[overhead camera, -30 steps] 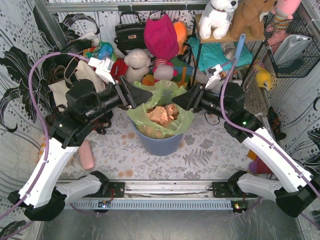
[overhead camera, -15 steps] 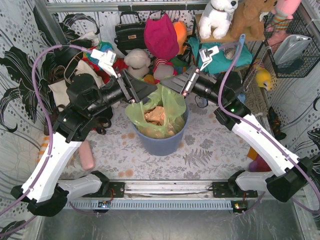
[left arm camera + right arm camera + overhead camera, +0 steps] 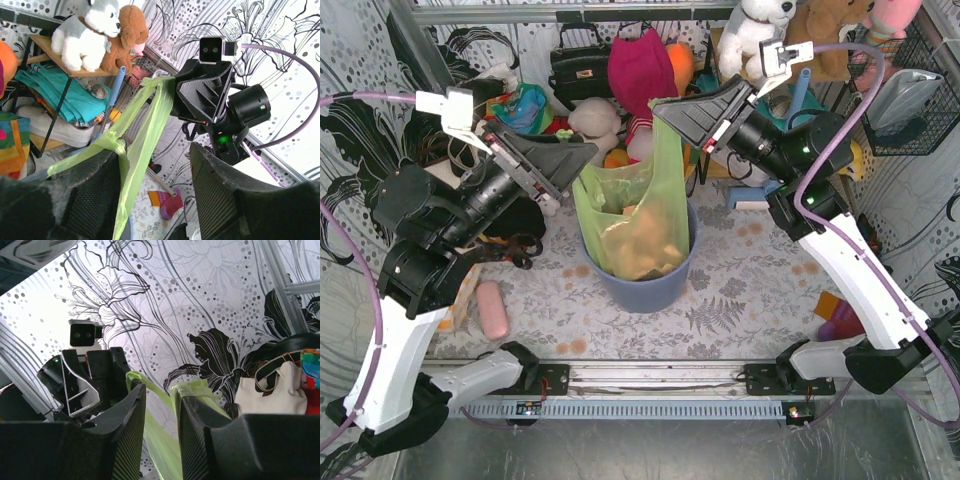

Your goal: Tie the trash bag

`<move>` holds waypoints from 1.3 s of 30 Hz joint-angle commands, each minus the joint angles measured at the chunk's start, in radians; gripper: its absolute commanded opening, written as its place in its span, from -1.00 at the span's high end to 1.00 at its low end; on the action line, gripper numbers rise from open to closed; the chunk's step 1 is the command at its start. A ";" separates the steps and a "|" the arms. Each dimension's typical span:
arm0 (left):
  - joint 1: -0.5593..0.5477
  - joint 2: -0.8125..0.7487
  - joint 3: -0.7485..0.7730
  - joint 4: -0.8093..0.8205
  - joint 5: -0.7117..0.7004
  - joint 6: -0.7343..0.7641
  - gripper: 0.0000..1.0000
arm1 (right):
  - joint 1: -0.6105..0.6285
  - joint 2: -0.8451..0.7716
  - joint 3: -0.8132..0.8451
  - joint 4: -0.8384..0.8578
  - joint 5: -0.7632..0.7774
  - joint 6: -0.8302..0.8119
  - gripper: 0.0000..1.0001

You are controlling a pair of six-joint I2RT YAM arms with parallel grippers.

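The lime-green trash bag (image 3: 635, 215) stands in the blue-grey bin (image 3: 645, 285), pulled up tall, with tan paper (image 3: 640, 245) showing through. My left gripper (image 3: 575, 170) is at the bag's upper left rim. In the left wrist view (image 3: 152, 150) its jaws stand wide apart, and the bag (image 3: 145, 115) is hooked over one finger (image 3: 100, 175). My right gripper (image 3: 672, 118) holds the rim's highest point. In the right wrist view (image 3: 161, 390) its jaws are a little apart. The bag film (image 3: 160, 440) runs through the gap and drapes over one finger (image 3: 200, 415).
A pink object (image 3: 493, 308) lies on the table left of the bin, and a purple-orange toy (image 3: 835, 320) at the right. Behind the bin are plush toys (image 3: 640, 75), a black handbag (image 3: 578, 65), a shelf rack (image 3: 760, 60) and a wire basket (image 3: 905, 90).
Both grippers have risen and moved apart, pulling the bag's rim up off the bin. The bag was spread low over the bin's rim and now stands stretched tall.
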 commanded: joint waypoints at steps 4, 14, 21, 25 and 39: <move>0.005 -0.057 -0.089 0.068 -0.069 0.024 -0.25 | -0.005 -0.089 -0.135 -0.001 0.062 -0.043 0.13; 0.005 -0.032 -0.102 0.062 -0.014 0.007 -0.29 | -0.005 -0.105 -0.204 -0.043 0.012 -0.052 -0.32; 0.005 0.064 0.082 0.062 0.050 0.010 -0.29 | -0.005 0.005 0.089 -0.128 -0.033 -0.098 -0.03; 0.005 0.166 0.307 -0.009 0.083 0.030 -0.29 | -0.005 0.078 0.327 -0.210 -0.023 -0.132 0.01; 0.005 0.044 0.139 -0.193 0.054 -0.033 -0.28 | -0.005 -0.086 0.037 -0.242 0.102 -0.174 0.03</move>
